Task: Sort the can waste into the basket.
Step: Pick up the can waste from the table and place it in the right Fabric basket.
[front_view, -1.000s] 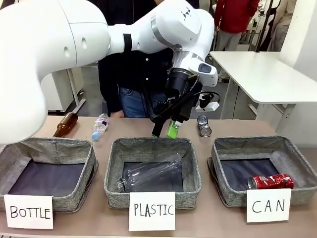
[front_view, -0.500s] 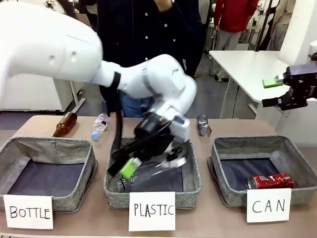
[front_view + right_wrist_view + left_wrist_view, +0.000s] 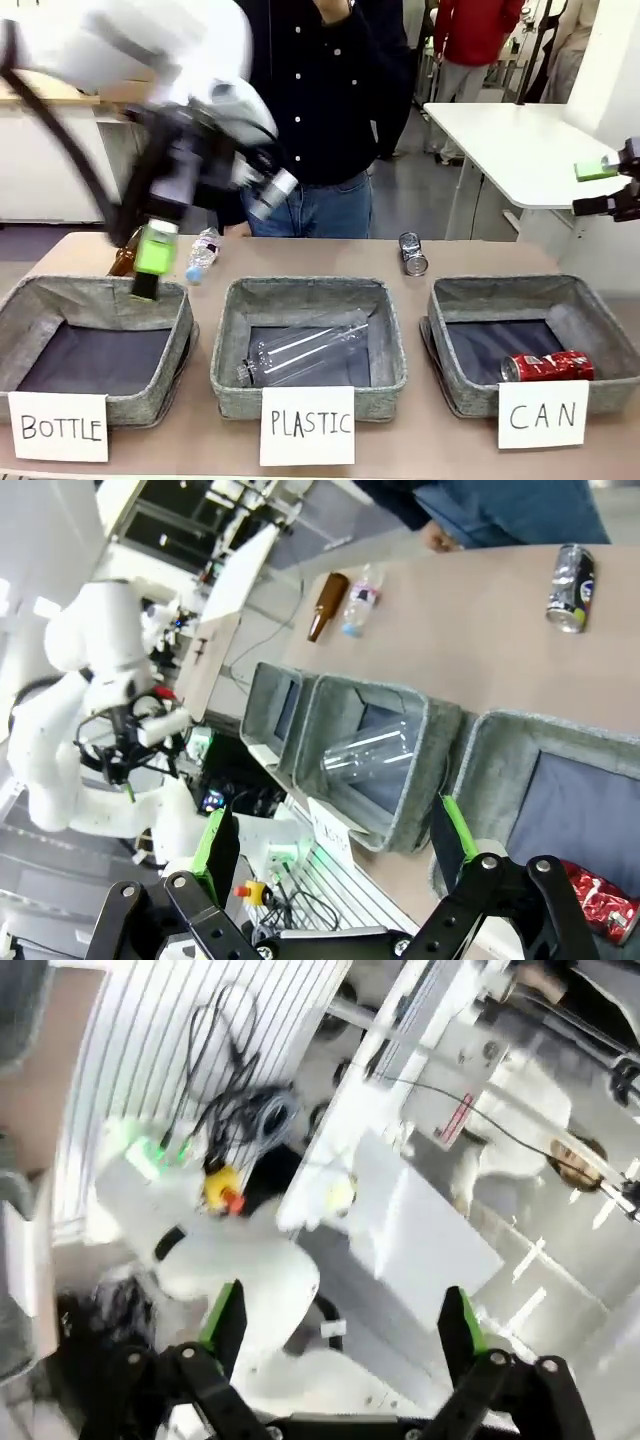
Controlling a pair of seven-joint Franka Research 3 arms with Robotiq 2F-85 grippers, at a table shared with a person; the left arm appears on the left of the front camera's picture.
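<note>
Your red can (image 3: 547,366) lies on its side inside the basket marked CAN (image 3: 600,296), at about 5 o'clock on the dark lining, just behind the white card (image 3: 542,413). The dark can (image 3: 411,253) is outside it on the bare table (image 3: 480,258), at about 10 o'clock from that basket and apart from its far rim.

Your right gripper (image 3: 605,187) hangs at 3 o'clock in the front view, high above the table and well apart from both cans. Its wrist view shows the fingers (image 3: 215,845) spread wide with nothing between them.

Your left gripper (image 3: 150,266) is at about 9 o'clock in the front view (blurred there, one green pad toward the camera), over the far rim of the basket marked BOTTLE (image 3: 60,292). In its wrist view the fingers (image 3: 225,1320) are also spread and hold nothing.

The basket marked PLASTIC (image 3: 228,300) sits between the other two with a clear bottle (image 3: 305,352) lying in it. A brown bottle (image 3: 122,262) and a small plastic bottle (image 3: 202,253) lie on the table beyond the BOTTLE basket, at about 12 to 1 o'clock from it. A person (image 3: 320,100) stands at the far side.
</note>
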